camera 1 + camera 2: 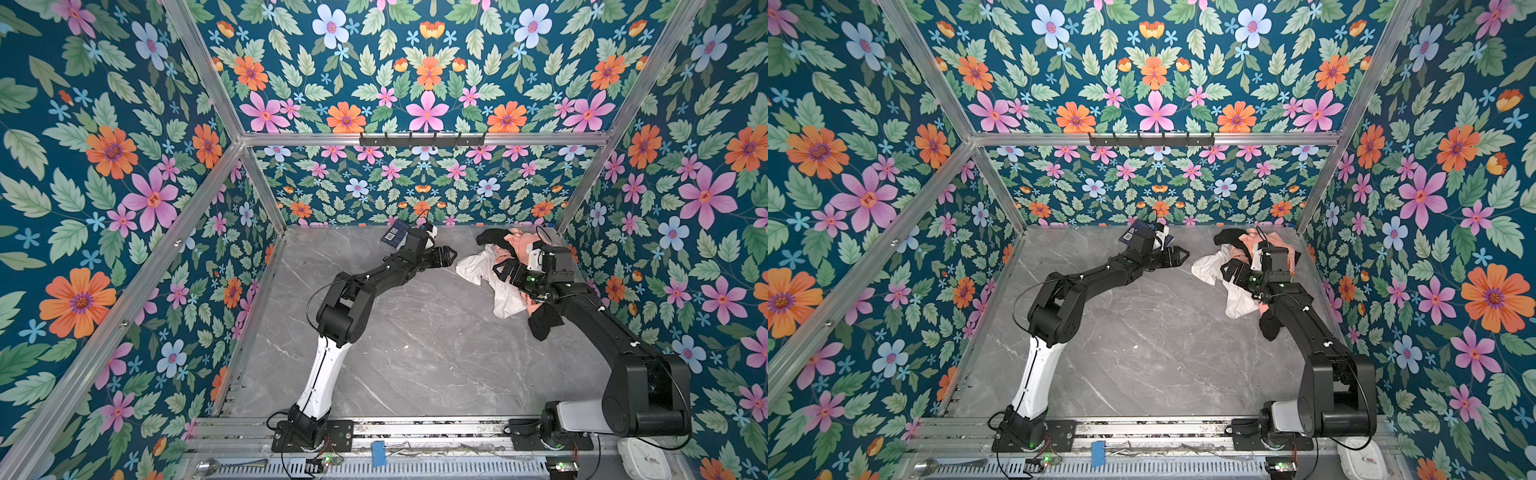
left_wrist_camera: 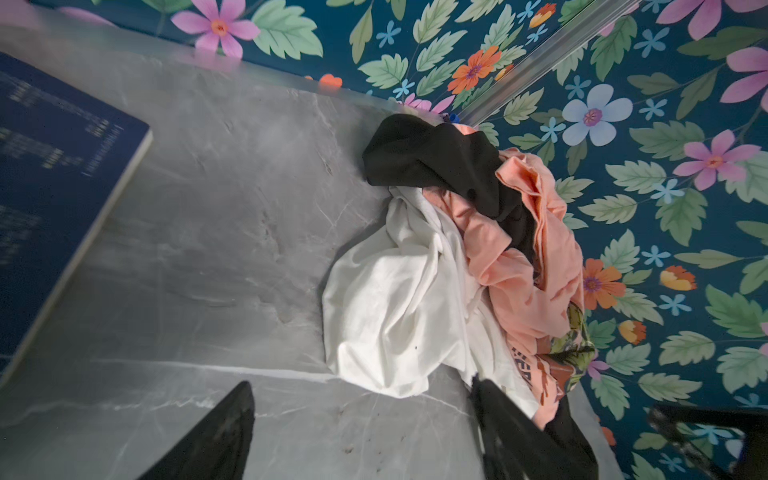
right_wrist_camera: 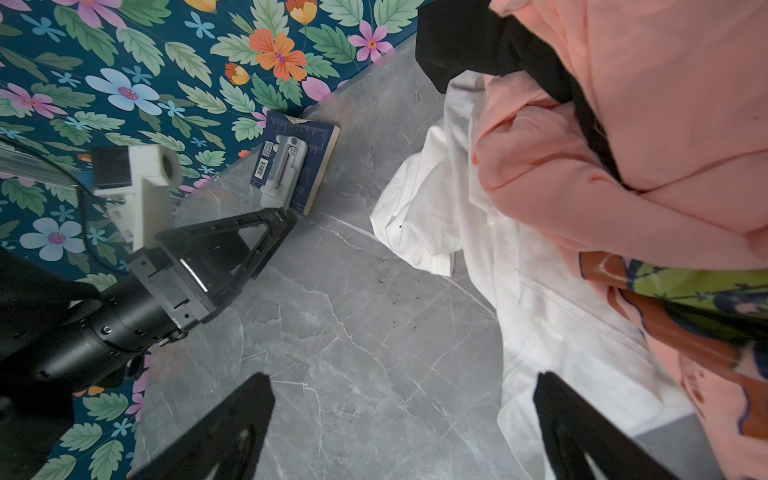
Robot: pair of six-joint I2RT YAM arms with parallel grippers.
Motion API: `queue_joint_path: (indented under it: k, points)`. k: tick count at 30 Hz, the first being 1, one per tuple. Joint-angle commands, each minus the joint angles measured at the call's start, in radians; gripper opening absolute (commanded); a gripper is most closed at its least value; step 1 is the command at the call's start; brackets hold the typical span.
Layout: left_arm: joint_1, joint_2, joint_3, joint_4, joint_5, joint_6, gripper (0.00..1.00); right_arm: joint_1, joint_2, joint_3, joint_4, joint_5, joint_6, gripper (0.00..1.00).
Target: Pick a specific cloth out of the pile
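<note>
Left claw first: my fingers stand apart, with nothing between them but the bare grey marble-patterned tabletop. I'm held above the table, right at the edge of the large, wrinkled plain white cloth. One black finger sits at its hem, and I cannot tell whether it touches.

Now my right claw: it is spread wide and gripping nothing. One finger is over bare table, the other over the white cloth. In both top views this claw hovers above the cloth, while my left claw sits just beside the cloth's free edge, the two claws facing each other across it.

The cloth lies on the table and spills out of the pile of clothes toward the middle. A peach-pink garment with a printed graphic lies over its far side, and a black garment is draped on top at the back.

The pile sits in the far right corner, against the flowered blue wall. Behind my left wrist, by the back wall, lies a flat dark blue pack with a barcode.
</note>
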Motion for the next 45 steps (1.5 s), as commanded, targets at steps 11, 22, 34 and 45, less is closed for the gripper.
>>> queue_joint_path:
  k: [11,22,34,45]
  points:
    - [-0.002,0.162,0.096,0.164,0.116,-0.175,0.81,0.0,-0.002,-0.013,0.023,-0.005,-0.007,0.98]
    - [-0.003,0.239,0.157,0.213,0.156,-0.22,0.74,0.0,-0.006,-0.021,0.03,-0.013,-0.006,0.98]
    - [-0.006,0.283,0.16,0.319,0.187,-0.284,0.66,0.0,-0.016,-0.028,0.03,-0.008,-0.002,0.98]
    - [-0.028,0.306,0.169,0.34,0.188,-0.288,0.57,0.0,-0.023,-0.026,0.031,-0.008,0.002,0.98]
